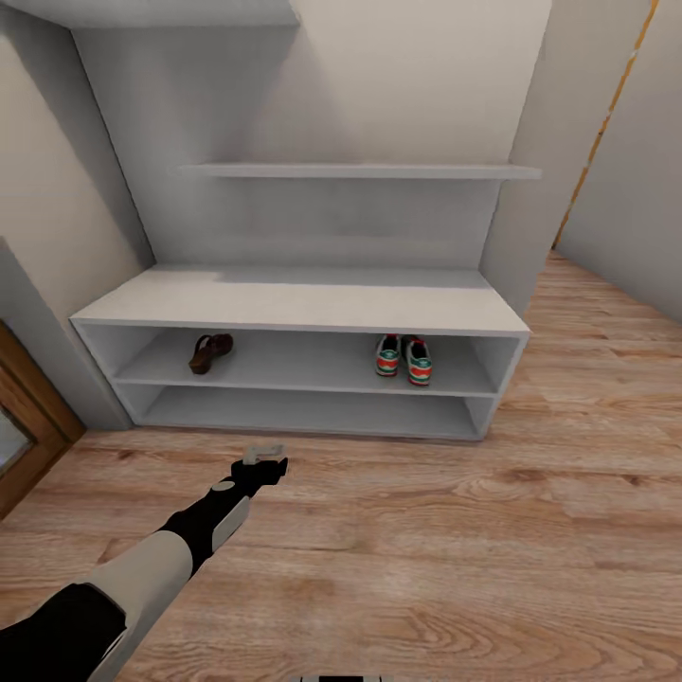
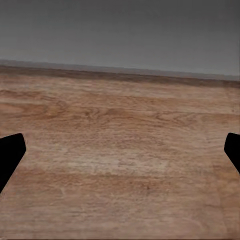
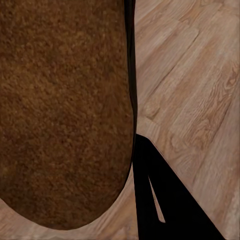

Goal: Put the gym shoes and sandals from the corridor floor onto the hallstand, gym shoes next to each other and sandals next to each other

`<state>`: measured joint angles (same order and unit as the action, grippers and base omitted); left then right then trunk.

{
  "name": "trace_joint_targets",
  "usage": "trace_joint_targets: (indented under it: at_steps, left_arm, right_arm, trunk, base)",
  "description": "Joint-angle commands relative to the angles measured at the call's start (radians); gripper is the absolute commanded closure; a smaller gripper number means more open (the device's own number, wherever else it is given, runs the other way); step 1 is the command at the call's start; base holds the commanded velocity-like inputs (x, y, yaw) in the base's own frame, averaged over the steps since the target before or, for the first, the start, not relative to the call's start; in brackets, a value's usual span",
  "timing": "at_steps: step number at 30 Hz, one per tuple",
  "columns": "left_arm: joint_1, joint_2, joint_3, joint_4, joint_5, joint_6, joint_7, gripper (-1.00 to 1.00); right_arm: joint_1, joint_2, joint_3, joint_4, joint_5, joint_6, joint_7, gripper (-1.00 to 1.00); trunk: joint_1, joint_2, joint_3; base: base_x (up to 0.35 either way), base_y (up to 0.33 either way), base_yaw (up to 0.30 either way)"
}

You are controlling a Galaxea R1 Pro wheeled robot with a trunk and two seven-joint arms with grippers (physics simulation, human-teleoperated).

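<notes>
The pale-grey hallstand (image 1: pixel 303 301) stands against the wall ahead. One dark brown sandal (image 1: pixel 210 352) lies at the left of its upper shelf tier. Both gym shoes (image 1: pixel 403 358), white with green and red, sit side by side at the right of that tier. My left gripper (image 1: pixel 265 458) hangs open over the corridor floor (image 1: pixel 426 530) in front of the rack, with bare planks between its black fingertips (image 2: pixel 11 152). In the right wrist view the second sandal's tan-brown footbed (image 3: pixel 60 115) is pressed close to the camera. My right gripper (image 3: pixel 127 165) is shut on it, one black finger (image 3: pixel 165 205) showing beside its edge.
The rack's lower tier (image 1: pixel 303 413) and flat top hold nothing. A narrow wall shelf (image 1: pixel 360 171) runs above the top. A wooden door frame (image 1: pixel 33 426) stands at the left and a grey wall (image 1: pixel 630 189) at the right. Open floor stretches to the right of the rack.
</notes>
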<state>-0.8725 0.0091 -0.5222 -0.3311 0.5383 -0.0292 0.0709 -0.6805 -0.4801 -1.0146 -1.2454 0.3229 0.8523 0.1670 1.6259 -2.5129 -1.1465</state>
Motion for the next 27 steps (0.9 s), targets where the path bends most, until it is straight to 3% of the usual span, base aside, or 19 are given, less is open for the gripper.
trace_joint_targets:
  at_steps: [1, 27]
  left_arm:
    - [0.0, 0.001, -0.009, -0.001, 0.008, -0.003, 0.006, -1.0]
    - [0.0, 0.0, -0.009, -0.002, 0.011, -0.002, 0.006, -1.0]
  right_arm:
    - [-0.002, 0.0, -0.001, -0.002, 0.007, 0.005, 0.006, 1.0]
    - [-0.002, 0.0, -0.002, -0.003, 0.007, 0.005, 0.006, 1.0]
  trunk:
    - [0.0, 0.0, -0.001]
    - [0.0, 0.0, -0.001]
  base:
    - [-0.045, 0.35, 0.0]
    - [-0.066, 0.35, 0.0]
